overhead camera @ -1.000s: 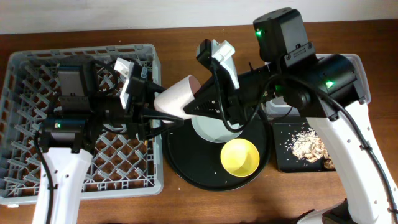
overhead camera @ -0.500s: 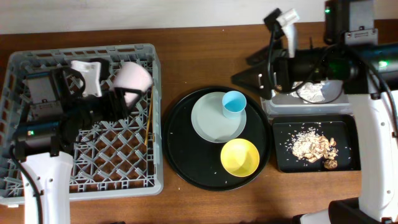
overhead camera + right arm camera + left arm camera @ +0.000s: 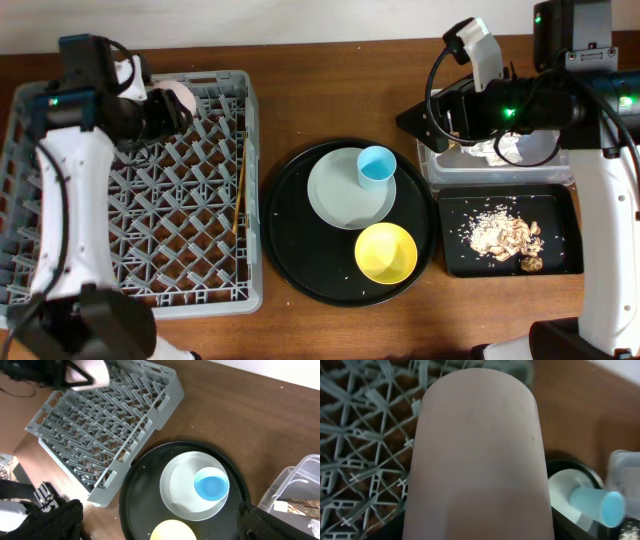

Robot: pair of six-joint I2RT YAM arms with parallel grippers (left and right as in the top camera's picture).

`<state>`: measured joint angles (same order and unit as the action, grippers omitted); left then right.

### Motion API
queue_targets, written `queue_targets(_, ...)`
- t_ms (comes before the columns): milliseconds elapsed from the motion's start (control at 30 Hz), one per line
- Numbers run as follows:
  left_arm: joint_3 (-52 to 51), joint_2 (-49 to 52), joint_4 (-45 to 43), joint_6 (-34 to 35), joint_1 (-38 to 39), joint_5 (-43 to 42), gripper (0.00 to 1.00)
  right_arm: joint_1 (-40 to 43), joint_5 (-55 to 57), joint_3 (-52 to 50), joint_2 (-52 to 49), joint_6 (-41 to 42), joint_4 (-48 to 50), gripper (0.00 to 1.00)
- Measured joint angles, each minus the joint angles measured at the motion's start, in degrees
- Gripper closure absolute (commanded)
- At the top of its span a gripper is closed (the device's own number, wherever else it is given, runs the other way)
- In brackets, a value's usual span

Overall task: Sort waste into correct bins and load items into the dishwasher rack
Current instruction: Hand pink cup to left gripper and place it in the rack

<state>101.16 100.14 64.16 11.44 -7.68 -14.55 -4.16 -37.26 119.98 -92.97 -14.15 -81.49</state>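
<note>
My left claw (image 3: 168, 108) squeezes the pink cup (image 3: 181, 95) over the rack (image 3: 150, 210), upper left, to put it in. My right claw (image 3: 418, 120) is apart.

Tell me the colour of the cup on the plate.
The cup is light blue; clearest overhead.

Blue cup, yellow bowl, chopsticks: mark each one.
blue cup (image 3: 376, 164), overhead view, inside of its open mouth.
yellow bowl (image 3: 386, 252), overhead view, centre of its hollow.
chopsticks (image 3: 239, 196), overhead view, mid-length of the shafts.
</note>
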Motion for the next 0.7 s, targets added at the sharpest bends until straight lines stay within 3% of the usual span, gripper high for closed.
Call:
queue_targets(467, 0.02, 11.65, 2.93, -1.16, 1.14, 5.14, 0.69, 0.0, 0.39, 0.0, 0.0, 0.0, 0.04, 0.01)
queue_targets(500, 0.02, 12.2, 2.93, -1.14, 1.14, 5.2, 0.61, 0.0, 0.39, 0.0, 0.0, 0.0, 0.02, 0.01)
queue_targets(567, 0.02, 13.44, 2.86, -1.14, 1.14, 5.4, 0.31, 0.0, 0.39, 0.0, 0.0, 0.0, 0.02, 0.01)
queue_targets(600, 0.02, 13.84, 2.71, -1.16, 1.14, 5.42, 0.04, 0.0, 0.39, 0.0, 0.0, -0.02, 0.04, 0.02)
queue_targets(700, 0.02, 13.99, 2.45, -1.51, 1.2, 5.38, 0.01, 0.0, 0.39, 0.0, 0.0, 0.02, 0.04, 0.01)
